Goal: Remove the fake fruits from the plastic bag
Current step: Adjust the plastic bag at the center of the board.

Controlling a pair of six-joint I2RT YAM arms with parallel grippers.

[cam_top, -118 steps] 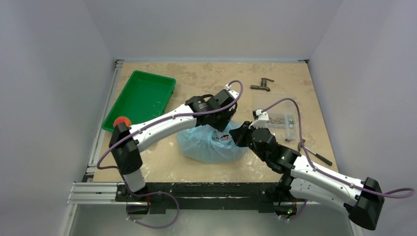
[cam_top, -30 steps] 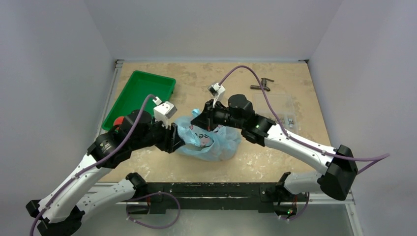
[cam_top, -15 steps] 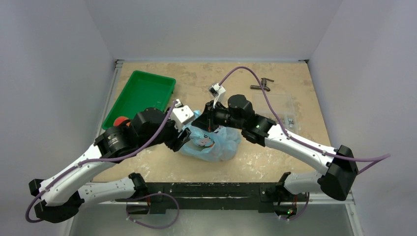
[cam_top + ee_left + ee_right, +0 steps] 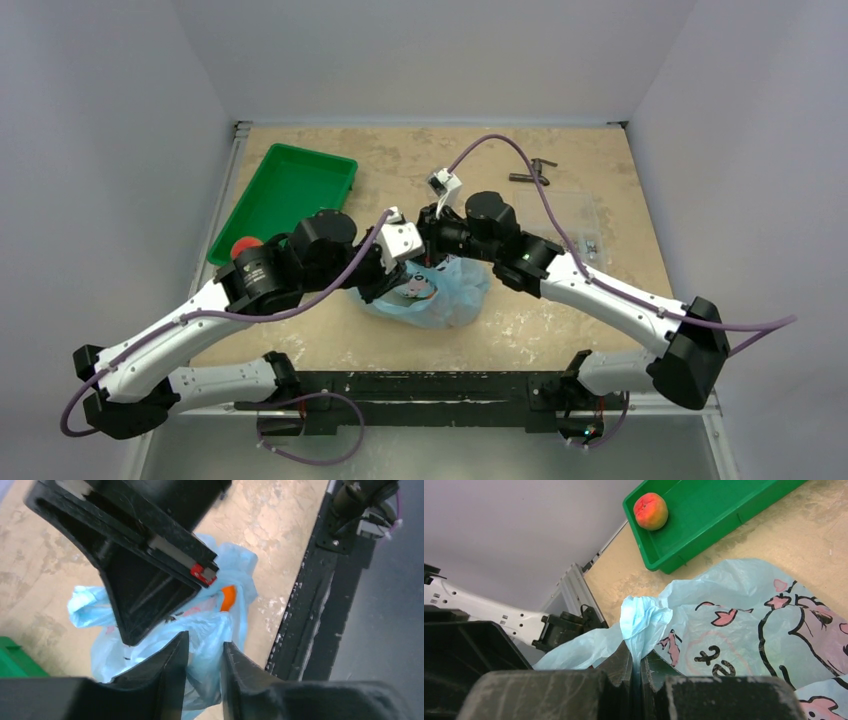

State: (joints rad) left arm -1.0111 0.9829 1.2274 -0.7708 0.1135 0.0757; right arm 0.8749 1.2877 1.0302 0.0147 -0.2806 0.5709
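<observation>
The light-blue plastic bag [image 4: 448,297] with a pink-and-black print lies at the table's middle front. My right gripper [image 4: 638,655] is shut on a bunched fold of the plastic bag [image 4: 734,605], holding it up; seen from the top, the right gripper [image 4: 432,262] is at the bag's upper edge. My left gripper [image 4: 205,640] is closing just beside it, with loose film of the plastic bag [image 4: 210,625] between its fingers [image 4: 170,667]. An orange fruit [image 4: 227,598] shows inside the bag. A red-peach fruit [image 4: 650,511] lies in the green tray [image 4: 719,515].
The green tray [image 4: 290,185] sits at the back left with the red-peach fruit [image 4: 245,246] at its near end. A clear plastic box [image 4: 572,218] and a dark metal fitting [image 4: 530,176] are at the back right. The black front rail [image 4: 320,595] runs in front of the bag.
My left arm has lifted and turned, bringing its gripper to the bag's edge next to the right gripper. The right gripper has kept its hold on the bag.
</observation>
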